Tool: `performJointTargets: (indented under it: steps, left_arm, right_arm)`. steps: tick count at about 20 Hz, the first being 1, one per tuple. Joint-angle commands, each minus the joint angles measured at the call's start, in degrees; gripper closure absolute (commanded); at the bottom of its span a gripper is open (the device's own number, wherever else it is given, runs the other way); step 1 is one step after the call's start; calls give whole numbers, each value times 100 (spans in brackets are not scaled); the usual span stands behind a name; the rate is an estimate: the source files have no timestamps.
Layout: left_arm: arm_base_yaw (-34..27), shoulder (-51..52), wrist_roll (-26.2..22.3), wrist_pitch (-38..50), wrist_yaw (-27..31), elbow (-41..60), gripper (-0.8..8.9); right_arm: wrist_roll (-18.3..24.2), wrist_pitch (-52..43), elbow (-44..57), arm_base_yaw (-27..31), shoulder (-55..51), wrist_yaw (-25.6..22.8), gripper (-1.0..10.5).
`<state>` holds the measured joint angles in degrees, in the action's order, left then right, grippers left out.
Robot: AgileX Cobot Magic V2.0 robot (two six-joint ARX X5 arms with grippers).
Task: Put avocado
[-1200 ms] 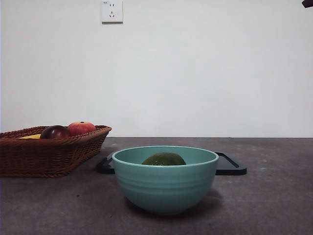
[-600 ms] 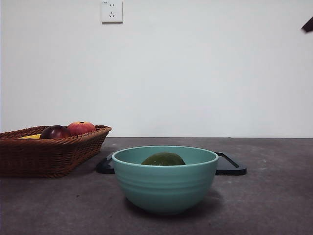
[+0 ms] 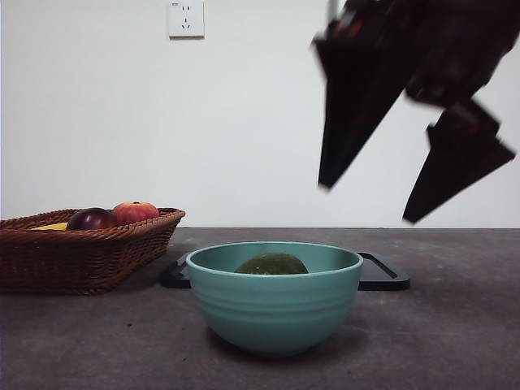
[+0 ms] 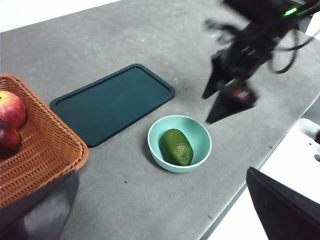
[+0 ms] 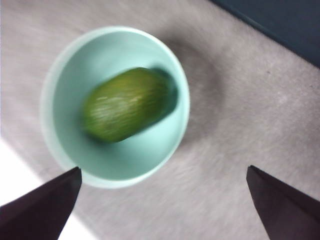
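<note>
The avocado, dark olive-green and oval, lies inside a teal bowl at the table's front middle. It also shows in the left wrist view and, blurred, in the right wrist view. My right gripper hangs open and empty above and to the right of the bowl; it also shows in the left wrist view. My left gripper is open and empty, high above the table's near side.
A wicker basket at the left holds a dark red fruit and an orange-red apple. A dark flat tray lies behind the bowl. A wall socket is on the back wall.
My right arm has swung in from the top right corner and now hangs large above and right of the bowl. The avocado, bowl and basket have not moved.
</note>
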<state>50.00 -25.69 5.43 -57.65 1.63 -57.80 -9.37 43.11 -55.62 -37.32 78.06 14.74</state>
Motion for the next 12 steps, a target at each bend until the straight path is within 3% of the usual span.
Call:
performJointTargets:
  steps: [1, 4, 9, 12]
  left_arm:
    - [37, -4, 15, 50, 24, -74, 158]
    - [37, -4, 17, 50, 24, -74, 158]
    - [37, -4, 15, 50, 24, -74, 158]
    - [37, -4, 15, 50, 24, -74, 158]
  right_arm:
    - [-74, -22, -278, -105, 520, -177, 382]
    - [-81, -70, -446, -122, 1016, -297, 469]
    - [-227, -350, -448, -125, 1427, -275, 514]
    - [-227, -396, -448, -125, 1567, -271, 681]
